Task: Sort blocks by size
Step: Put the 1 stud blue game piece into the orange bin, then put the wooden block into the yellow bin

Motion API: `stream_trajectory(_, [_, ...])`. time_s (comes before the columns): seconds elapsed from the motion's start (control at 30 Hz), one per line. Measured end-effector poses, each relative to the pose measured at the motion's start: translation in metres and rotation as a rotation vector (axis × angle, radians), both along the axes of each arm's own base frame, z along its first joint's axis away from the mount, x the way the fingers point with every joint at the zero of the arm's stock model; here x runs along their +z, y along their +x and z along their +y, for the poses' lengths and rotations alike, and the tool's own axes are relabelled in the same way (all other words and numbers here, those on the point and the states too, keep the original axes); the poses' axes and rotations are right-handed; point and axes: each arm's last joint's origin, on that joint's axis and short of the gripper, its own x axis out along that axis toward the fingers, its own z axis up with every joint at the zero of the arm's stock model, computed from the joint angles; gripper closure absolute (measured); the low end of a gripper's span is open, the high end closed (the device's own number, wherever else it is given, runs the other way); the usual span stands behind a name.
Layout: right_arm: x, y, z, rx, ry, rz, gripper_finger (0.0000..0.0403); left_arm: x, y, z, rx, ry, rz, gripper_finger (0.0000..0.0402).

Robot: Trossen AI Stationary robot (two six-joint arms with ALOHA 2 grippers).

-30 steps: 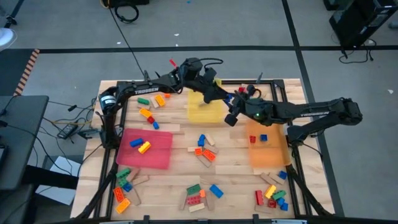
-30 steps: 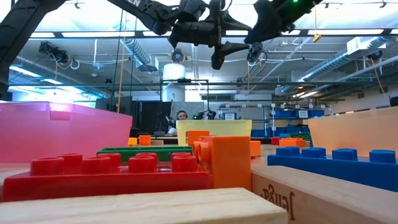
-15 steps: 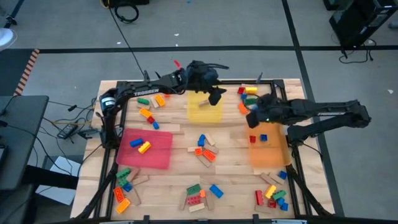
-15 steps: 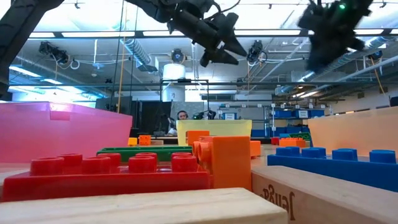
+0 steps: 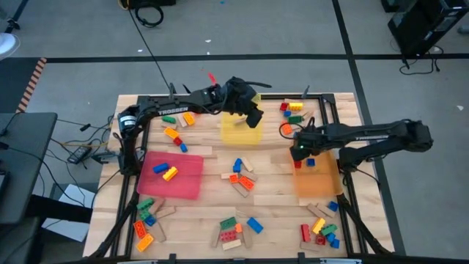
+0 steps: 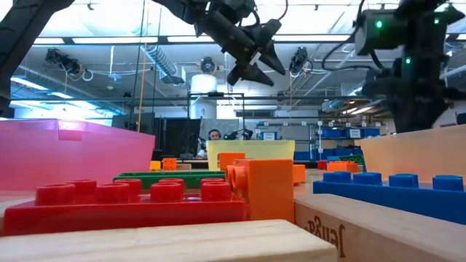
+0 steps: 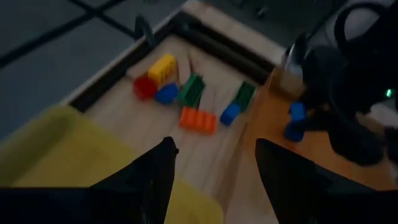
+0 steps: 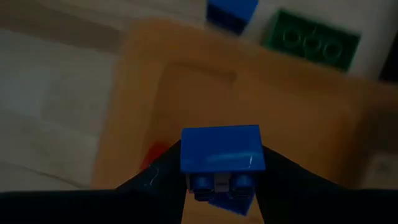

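A small blue block point(image 8: 222, 155) is held clamped in the right gripper point(image 8: 221, 177) over the orange tray point(image 5: 316, 180) for release, while the left gripper point(image 7: 214, 180) is held open and empty above the yellow tray point(image 5: 240, 130)

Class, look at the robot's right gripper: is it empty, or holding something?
Holding. In the right wrist view, the right gripper has a small blue brick pinched between its fingers, above the orange tray.

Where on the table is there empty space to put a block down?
Bare wood lies between the red tray and the central block cluster, and between that cluster and the orange tray. The yellow tray looks empty. The front edge and both back corners are crowded with blocks.
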Motion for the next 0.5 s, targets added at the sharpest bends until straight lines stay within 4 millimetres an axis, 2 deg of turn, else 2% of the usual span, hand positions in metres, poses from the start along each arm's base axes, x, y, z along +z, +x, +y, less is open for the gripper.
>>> stream_trajectory(0.27, [-0.020,-0.009,-0.004,-0.047,0.015,0.032,0.0209,0.002,0.005,-0.024,-0.056,-0.010,0.005,0.0172])
stream_trajectory(0.5, [-0.021,-0.009,-0.005,-0.026,0.004,0.038,0.0165,0.023,-0.004,-0.051,-0.003,0.043,0.006,0.0175])
